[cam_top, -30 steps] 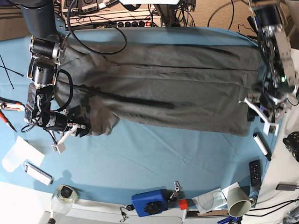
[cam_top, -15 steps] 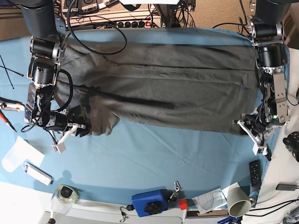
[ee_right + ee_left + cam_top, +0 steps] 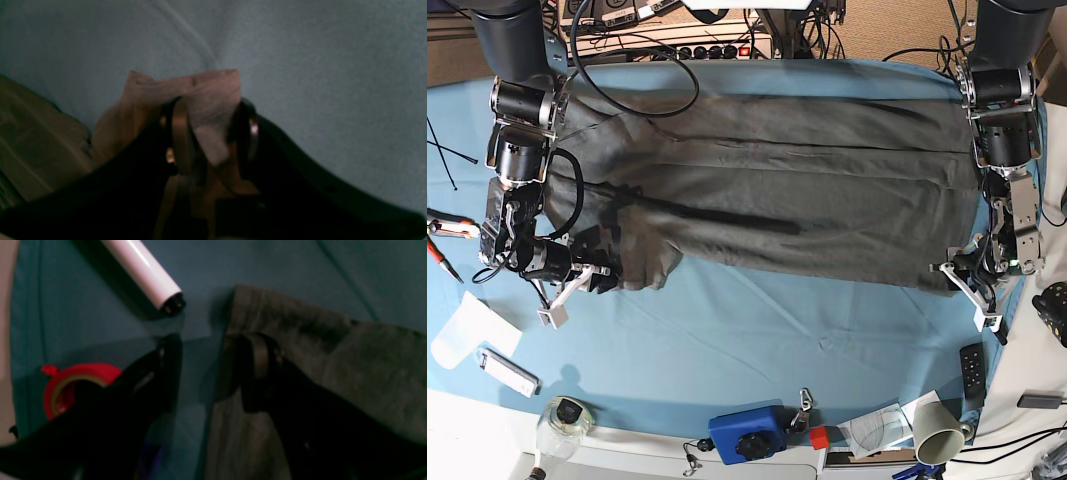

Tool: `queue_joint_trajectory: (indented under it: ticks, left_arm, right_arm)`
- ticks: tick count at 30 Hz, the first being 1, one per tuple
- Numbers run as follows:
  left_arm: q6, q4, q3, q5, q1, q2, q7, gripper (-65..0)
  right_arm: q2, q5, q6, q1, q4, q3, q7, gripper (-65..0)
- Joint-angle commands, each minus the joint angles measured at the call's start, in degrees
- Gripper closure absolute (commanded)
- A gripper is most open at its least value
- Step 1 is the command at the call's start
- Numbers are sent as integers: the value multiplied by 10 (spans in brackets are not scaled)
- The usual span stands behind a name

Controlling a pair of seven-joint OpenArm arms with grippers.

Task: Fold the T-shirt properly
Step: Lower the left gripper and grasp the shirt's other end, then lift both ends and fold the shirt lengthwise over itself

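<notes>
T-shirt [image 3: 200,96] fold clamped in right jaws; left jaws apart astride hem, red tape [image 3: 71,386] wrist-view only.

No text, label, brand, number or sign can be read in any of the views, all being too blurred or small.

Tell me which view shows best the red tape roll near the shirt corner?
The left wrist view shows the red tape roll best: close on the blue cloth, though the left gripper hides part of it. The right wrist view does not show it, and in the base view I cannot pick it out.
</notes>
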State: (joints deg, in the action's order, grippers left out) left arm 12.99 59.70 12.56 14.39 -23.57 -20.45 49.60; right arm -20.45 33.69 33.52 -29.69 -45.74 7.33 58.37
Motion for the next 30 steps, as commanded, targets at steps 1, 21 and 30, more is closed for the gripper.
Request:
queue_joint_trajectory:
  ticks: [1, 21, 30]
  left_arm:
    - [3, -2, -2, 12, -5, 4, 28, -285]
    - [5, -2, -2, 147, -6, 4, 93, -72]
    - [-10, -2, -2, 122, -12, 3, 97, 0]
  right_arm:
    - [-5, -17, -4, -5, -1, -2, 25, -202]
    - [-5, -16, -4, -7, -2, -2, 26, -171]
    - [-5, -19, -3, -10, -40, -2, 15, 0]
